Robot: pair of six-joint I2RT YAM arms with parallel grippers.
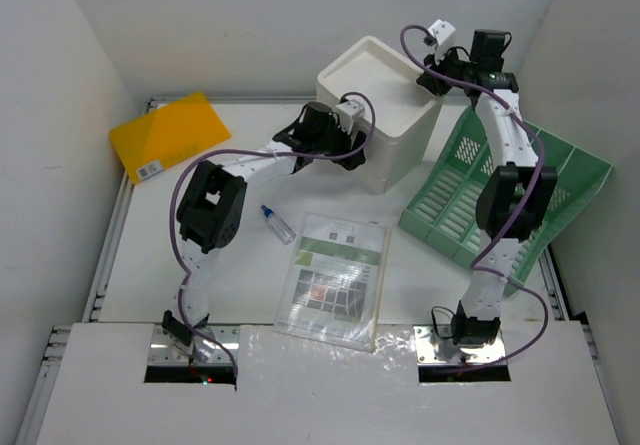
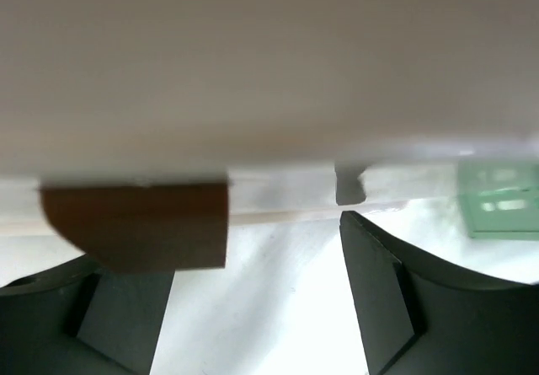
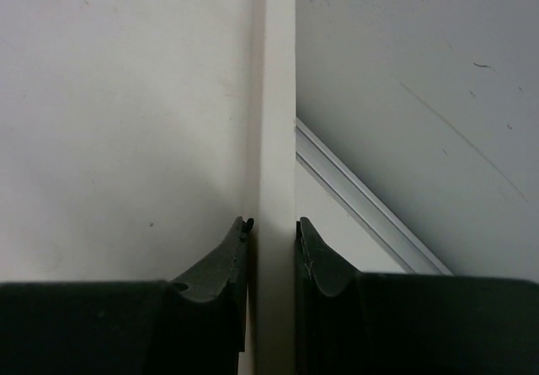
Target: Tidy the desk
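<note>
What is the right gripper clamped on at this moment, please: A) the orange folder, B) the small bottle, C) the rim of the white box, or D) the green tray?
C: the right wrist view shows the right gripper closed on a thin white wall edge, and the top view places that arm at the far corner of the white box.
</note>
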